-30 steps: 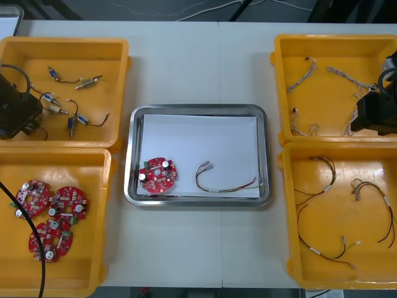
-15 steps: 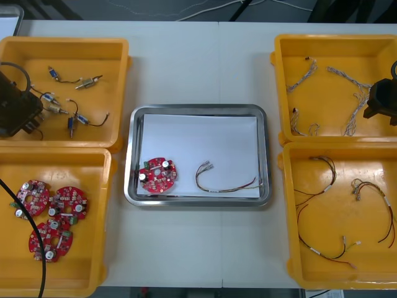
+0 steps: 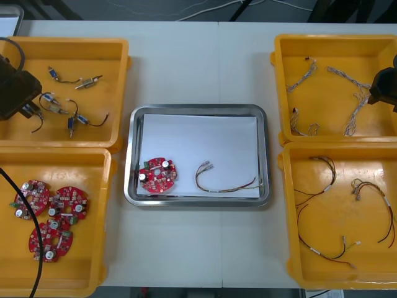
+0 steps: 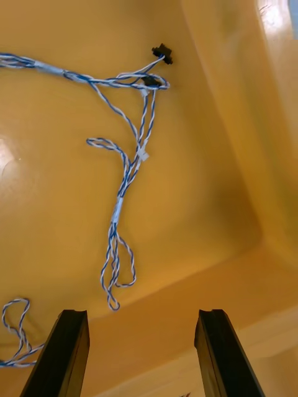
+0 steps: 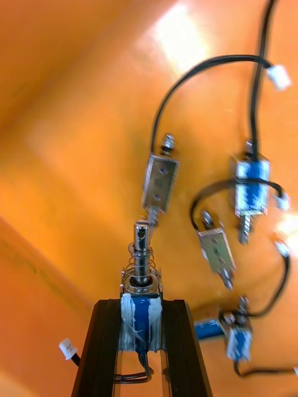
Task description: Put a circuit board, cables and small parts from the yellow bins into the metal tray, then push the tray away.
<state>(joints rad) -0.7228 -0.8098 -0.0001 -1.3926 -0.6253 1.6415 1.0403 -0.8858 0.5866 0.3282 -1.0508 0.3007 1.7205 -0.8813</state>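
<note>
My left gripper (image 5: 141, 304) pinches one small metal part (image 5: 141, 248) just lifted, still down inside its bin (image 5: 62, 93); my right gripper (image 4: 142, 313) hangs wide open above cables (image 4: 127, 167).

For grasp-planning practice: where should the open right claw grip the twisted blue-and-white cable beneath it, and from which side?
Probably the cable at its single stretch between loops, from straight above: it lies flat on the yellow bin floor, so the right claw can straddle it.
</note>
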